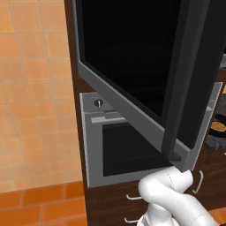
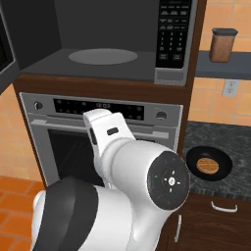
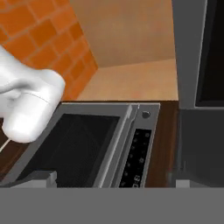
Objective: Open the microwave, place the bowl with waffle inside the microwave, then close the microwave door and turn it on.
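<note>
The microwave (image 2: 98, 63) stands open above the silver oven, showing its grey inside and round turntable (image 2: 102, 56), with the keypad (image 2: 172, 34) at its right. The microwave door (image 1: 132, 57), black glass in a grey frame with a dark bar handle (image 1: 185, 75), is swung far out to the left. The bowl with waffle (image 2: 209, 165) sits on the dark counter to the right of the oven, and it also appears at the edge of the left base view (image 1: 217, 128). My gripper (image 3: 116, 181) is open and empty, near the top of the oven, just below the microwave opening.
The silver oven (image 2: 98, 110) with knobs and a display strip fills the cabinet under the microwave. A brown canister (image 2: 223, 45) stands on a shelf at the upper right. Drawers with white handles (image 2: 224, 207) sit below the counter. Orange tiled wall and floor lie to the left (image 1: 31, 110).
</note>
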